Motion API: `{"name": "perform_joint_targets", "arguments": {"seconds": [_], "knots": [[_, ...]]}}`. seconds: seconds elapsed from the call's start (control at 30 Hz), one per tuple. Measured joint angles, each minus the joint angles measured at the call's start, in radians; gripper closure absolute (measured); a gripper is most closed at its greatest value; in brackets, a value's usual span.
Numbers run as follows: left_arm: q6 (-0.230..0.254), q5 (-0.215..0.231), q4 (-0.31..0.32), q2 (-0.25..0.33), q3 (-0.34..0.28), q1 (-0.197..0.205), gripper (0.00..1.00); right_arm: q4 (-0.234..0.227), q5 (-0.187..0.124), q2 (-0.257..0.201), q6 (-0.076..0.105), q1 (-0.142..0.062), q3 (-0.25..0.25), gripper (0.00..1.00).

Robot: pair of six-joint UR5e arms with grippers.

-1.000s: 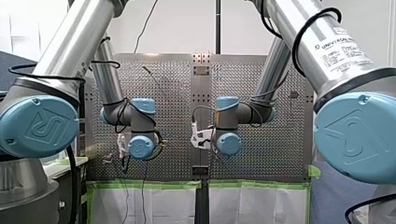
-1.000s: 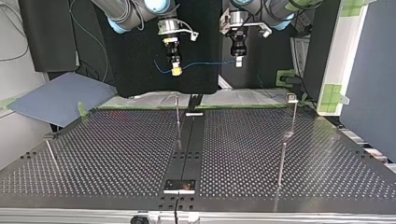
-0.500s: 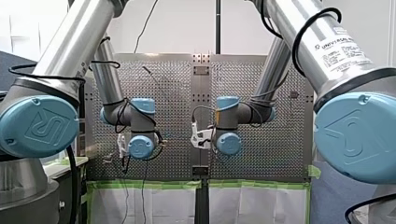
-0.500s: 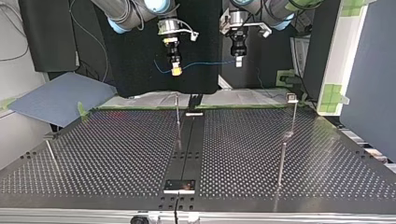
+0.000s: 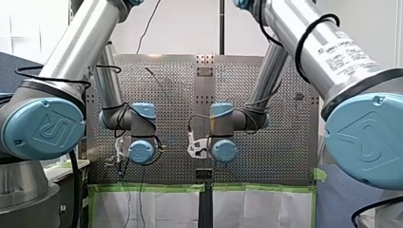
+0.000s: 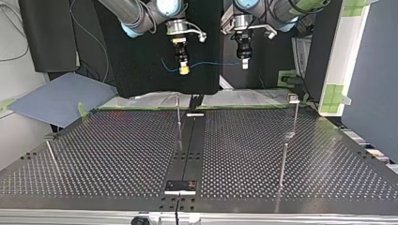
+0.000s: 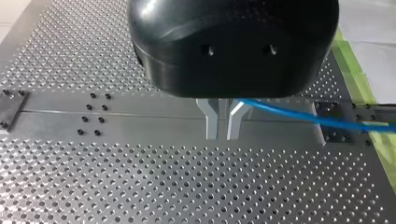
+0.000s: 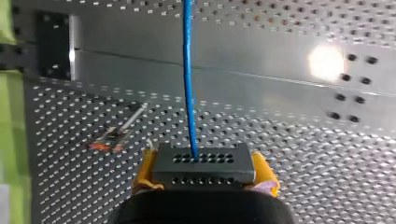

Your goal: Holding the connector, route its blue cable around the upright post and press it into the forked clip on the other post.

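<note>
High above the open table [image 6: 117,154], my right gripper [image 6: 185,70] clamps the connector [image 8: 204,164]; my left gripper [image 7: 223,133] seemingly pinches the blue cable [image 7: 299,115].

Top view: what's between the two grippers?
Only the blue cable, stretched in mid-air from my right gripper to my left gripper; the top view shows it.

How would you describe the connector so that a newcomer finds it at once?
Find my right arm, entering the top view at its left. Between the yellow pads of its pincer sits the connector: a small black block with rows of tiny holes, the only thing the blue cable comes out of.
</note>
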Motion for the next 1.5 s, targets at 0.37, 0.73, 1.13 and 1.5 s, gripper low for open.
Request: {"name": "perform_joint_targets", "arguments": {"seconds": [0.37,0.73,1.13,1.5], "knots": [[0.000,0.000,0.000,0.000,0.000,0.001,0.87,0.097,0.038,0.044,0.000,0.003,-0.091,1.00],[-0.037,0.000,-0.021,0.040,0.004,-0.007,0.85,0.150,0.038,0.007,0.035,-0.006,-0.116,1.00],[-0.125,-0.005,-0.112,0.132,0.020,0.003,0.85,0.188,-0.005,-0.102,0.114,-0.038,-0.134,1.00],[-0.169,-0.030,-0.206,0.226,0.109,0.015,0.85,0.277,-0.095,-0.194,0.120,-0.057,-0.195,1.00]]}}
